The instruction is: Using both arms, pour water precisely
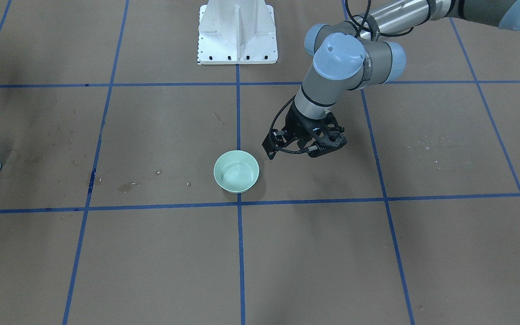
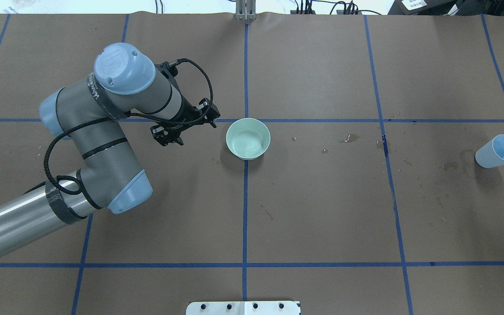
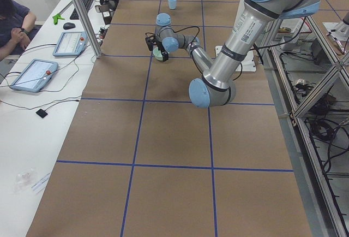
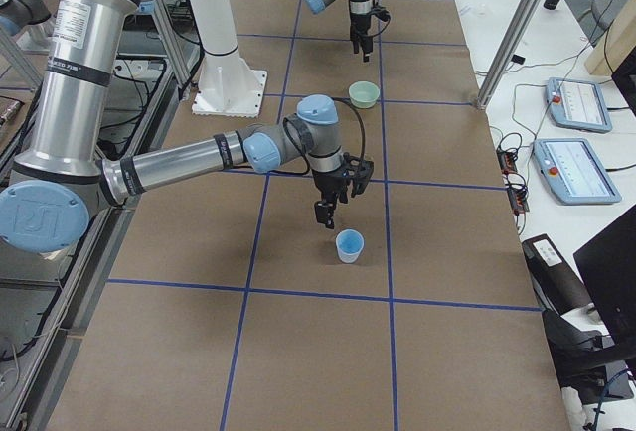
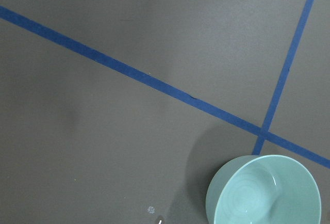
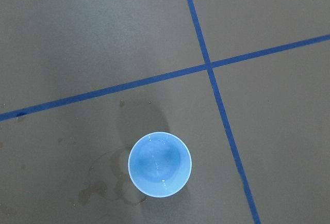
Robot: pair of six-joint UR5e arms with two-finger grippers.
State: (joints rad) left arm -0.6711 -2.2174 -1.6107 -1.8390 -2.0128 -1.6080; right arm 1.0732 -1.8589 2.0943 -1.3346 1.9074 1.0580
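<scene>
Overhead exterior: round glossy mint bowl (image 2: pixel 248 138) on matte brown paper (image 2: pixel 322 210), beside left claw (image 2: pixel 183 127), opening visible.

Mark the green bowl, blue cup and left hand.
green bowl (image 2: pixel 236 131): overhead exterior, inner wall.
blue cup (image 2: pixel 484 158): overhead exterior, outer side wall.
left hand (image 1: pixel 324 145): exterior front-facing, between fingertips.

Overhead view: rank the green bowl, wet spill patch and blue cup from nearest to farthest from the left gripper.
From the left gripper:
1. Green bowl, just right of it.
2. Wet spill patch, further right.
3. Blue cup, far right edge.
</scene>
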